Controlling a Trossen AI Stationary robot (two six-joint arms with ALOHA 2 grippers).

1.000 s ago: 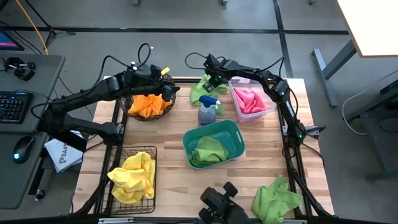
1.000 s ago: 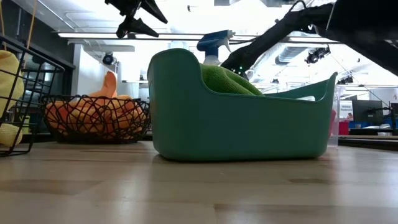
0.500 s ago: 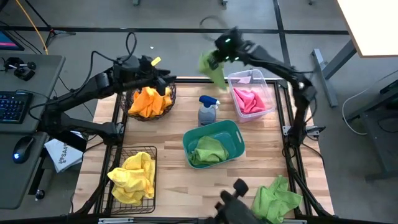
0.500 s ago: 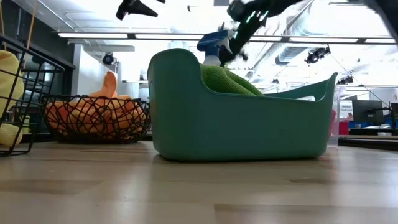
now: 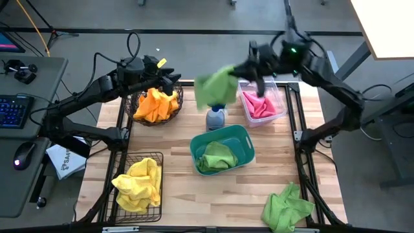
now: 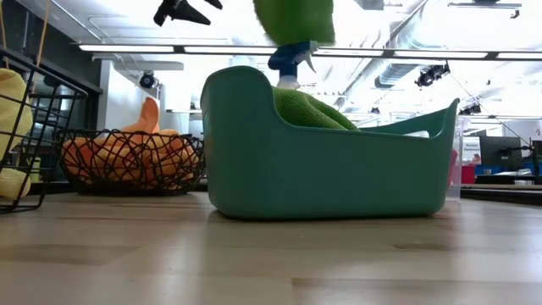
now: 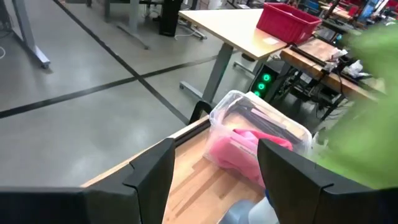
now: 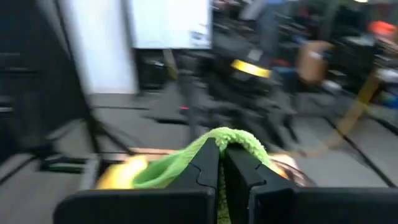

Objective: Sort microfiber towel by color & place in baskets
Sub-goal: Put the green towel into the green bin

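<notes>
My right gripper point(image 5: 239, 69) is high over the table's far middle, shut on a lime green microfiber towel point(image 5: 213, 88) that hangs above the spray bottle point(image 5: 215, 118). My left gripper point(image 5: 170, 82) hovers open over the round wire basket point(image 5: 155, 107) of orange towels, with nothing between its fingers point(image 7: 149, 174). Another green towel lies in the teal tub point(image 5: 242, 139). Pink towels fill the clear bin point(image 5: 279, 97), and yellow ones the black wire basket point(image 5: 152, 158). A loose green towel point(image 5: 288, 206) lies at the near right corner. My right gripper pinches a bunched fold of the green towel point(image 8: 235, 139) between its two shut fingers. The fingers lie about level and point toward the table's left. The towel is lifted clear and its free part point(image 6: 296, 19) hangs slack below the fingers, above the tub and bottle.
The grey spray bottle with a blue top stands between the round basket and the clear bin, just behind the teal tub point(image 6: 330, 161). Bare wood point(image 5: 213, 194) lies along the near edge between the black basket and the loose green towel.
My right gripper has risen fast from the table's far edge, tipping from pointing down to about level, and has carried the green towel up off the table and over the spray bottle. My left gripper has risen a little above the round basket, still open.
</notes>
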